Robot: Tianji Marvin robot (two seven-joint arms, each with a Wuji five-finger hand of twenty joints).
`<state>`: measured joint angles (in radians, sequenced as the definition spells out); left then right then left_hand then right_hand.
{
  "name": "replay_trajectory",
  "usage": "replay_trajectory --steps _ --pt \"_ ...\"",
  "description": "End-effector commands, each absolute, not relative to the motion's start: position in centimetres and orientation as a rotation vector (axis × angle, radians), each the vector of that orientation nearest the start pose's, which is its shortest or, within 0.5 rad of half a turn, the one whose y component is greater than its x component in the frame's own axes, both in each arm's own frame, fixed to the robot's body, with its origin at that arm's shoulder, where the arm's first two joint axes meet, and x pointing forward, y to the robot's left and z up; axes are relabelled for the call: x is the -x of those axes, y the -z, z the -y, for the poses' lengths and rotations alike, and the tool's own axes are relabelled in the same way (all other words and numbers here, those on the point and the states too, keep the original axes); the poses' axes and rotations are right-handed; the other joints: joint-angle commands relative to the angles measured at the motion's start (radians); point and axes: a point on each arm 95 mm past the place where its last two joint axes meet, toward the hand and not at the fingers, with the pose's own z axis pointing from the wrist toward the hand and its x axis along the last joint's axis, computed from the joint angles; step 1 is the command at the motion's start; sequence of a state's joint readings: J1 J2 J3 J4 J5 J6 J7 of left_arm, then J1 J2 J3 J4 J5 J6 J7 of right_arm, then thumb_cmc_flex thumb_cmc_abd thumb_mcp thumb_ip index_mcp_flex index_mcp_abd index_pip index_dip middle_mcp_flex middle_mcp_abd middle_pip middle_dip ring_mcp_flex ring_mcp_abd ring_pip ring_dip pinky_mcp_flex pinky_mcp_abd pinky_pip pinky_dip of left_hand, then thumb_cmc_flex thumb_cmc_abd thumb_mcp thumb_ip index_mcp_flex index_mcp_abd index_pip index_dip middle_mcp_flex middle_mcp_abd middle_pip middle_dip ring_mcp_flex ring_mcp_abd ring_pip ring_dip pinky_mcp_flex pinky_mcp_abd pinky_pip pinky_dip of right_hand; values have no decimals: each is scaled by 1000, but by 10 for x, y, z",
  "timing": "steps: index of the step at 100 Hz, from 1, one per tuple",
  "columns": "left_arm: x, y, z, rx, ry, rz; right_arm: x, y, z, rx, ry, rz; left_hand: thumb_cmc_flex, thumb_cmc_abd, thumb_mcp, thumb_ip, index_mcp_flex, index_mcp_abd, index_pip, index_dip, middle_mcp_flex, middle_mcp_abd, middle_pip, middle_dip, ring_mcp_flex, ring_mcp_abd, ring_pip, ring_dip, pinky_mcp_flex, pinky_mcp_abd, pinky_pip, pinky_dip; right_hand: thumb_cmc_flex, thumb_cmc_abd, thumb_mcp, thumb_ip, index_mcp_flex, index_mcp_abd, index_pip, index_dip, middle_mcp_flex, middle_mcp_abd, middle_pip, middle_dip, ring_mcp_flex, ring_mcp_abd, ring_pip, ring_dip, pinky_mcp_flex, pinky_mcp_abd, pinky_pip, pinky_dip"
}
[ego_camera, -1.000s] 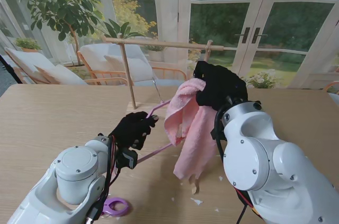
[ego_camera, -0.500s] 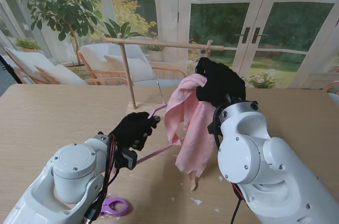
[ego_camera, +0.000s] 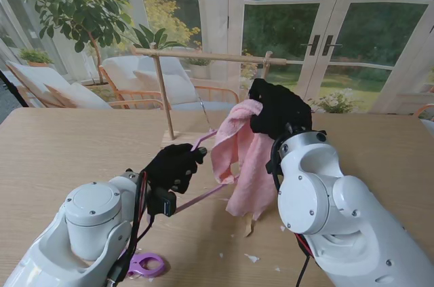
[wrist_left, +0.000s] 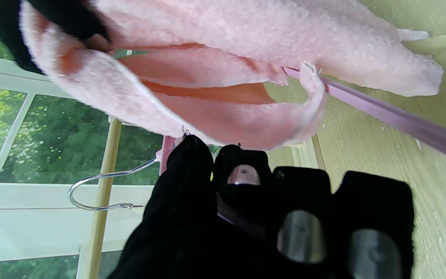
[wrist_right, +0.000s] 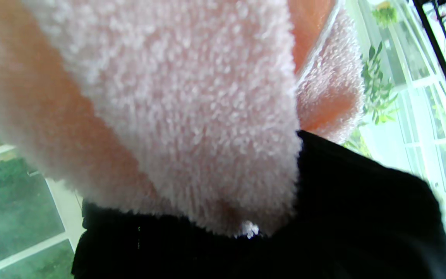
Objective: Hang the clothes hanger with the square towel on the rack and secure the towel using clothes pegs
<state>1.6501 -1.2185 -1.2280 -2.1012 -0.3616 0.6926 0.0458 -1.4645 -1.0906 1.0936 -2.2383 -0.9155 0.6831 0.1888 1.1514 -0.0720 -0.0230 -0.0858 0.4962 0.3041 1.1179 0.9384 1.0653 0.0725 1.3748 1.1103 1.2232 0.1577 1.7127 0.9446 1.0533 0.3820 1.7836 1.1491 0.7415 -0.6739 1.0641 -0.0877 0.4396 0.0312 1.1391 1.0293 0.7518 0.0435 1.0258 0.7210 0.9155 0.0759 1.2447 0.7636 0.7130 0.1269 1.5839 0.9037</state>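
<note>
My left hand (ego_camera: 173, 165) in its black glove is shut on the pink clothes hanger (ego_camera: 201, 196) near its metal hook (wrist_left: 91, 192), held above the table. A pink square towel (ego_camera: 245, 159) drapes over the hanger's far end. My right hand (ego_camera: 279, 108) is shut on the towel's top edge, holding it up in front of the wooden rack (ego_camera: 203, 56). In the left wrist view the towel (wrist_left: 223, 69) hangs folded over the hanger bar (wrist_left: 393, 118). The right wrist view is filled by the towel (wrist_right: 176, 108). A purple peg (ego_camera: 146, 264) lies near me.
The rack's upright post (ego_camera: 163, 97) stands at the table's far side, behind my hands. Small pale scraps (ego_camera: 251, 258) lie on the wooden table (ego_camera: 61, 158) near me. Glass doors and a plant are beyond the table.
My right hand has barely moved, still holding the towel. The left hand barely moved.
</note>
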Motion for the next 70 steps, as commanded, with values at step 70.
replay_trajectory --steps 70 --pt "-342 202 88 2713 1972 -682 -363 138 -73 -1464 -1531 -1137 73 70 -13 20 -27 24 20 17 11 -60 39 -5 45 -21 91 -15 38 -45 310 27 72 52 0 -6 9 18 -39 -107 27 35 -9 -49 78 4 39 5 118 -116 138 -118"
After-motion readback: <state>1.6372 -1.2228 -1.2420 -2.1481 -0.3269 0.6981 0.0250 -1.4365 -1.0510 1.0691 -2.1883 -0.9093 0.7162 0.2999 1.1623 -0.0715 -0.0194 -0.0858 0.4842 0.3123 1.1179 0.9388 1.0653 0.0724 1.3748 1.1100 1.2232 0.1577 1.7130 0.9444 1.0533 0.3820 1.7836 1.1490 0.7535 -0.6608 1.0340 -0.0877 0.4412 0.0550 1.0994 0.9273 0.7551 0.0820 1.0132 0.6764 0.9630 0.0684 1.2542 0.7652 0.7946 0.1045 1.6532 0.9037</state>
